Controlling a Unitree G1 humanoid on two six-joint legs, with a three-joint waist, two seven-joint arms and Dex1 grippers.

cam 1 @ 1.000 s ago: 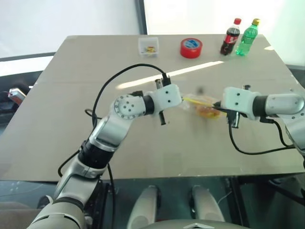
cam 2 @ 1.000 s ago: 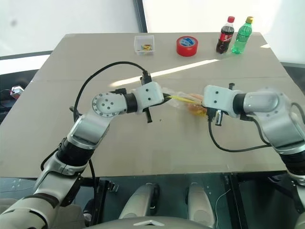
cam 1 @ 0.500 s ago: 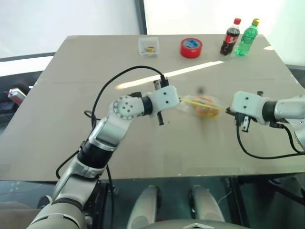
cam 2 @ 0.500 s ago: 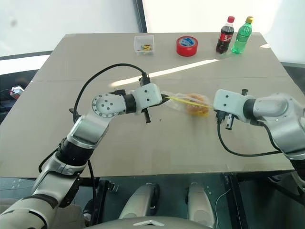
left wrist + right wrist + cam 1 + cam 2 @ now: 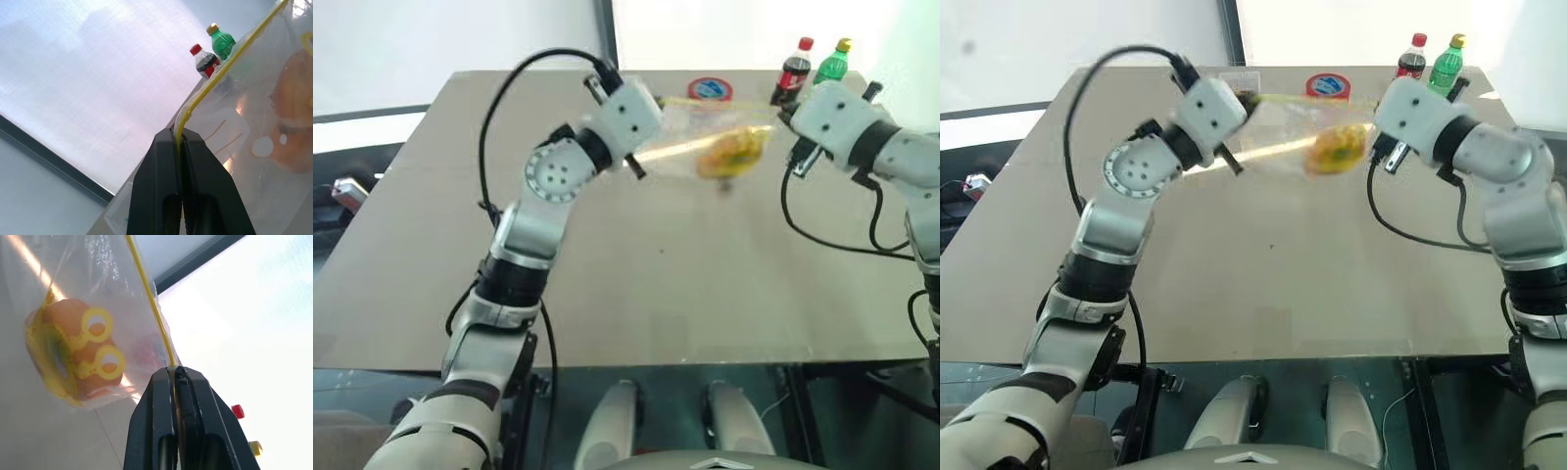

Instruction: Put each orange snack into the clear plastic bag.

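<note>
The bag (image 5: pixel 710 132) hangs above the counter (image 5: pixel 705 284) in the upper middle of the frame, left gripper (image 5: pixel 179 138) and right gripper (image 5: pixel 174 374) each pinching its yellow strip. The snacks (image 5: pixel 76 352) sit inside; packing looks done, only set-down left.

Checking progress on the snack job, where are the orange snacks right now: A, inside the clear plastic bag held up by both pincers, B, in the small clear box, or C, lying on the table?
A: the orange snacks sit in the clear plastic bag, which hangs between the left pincer and the right pincer.
</note>
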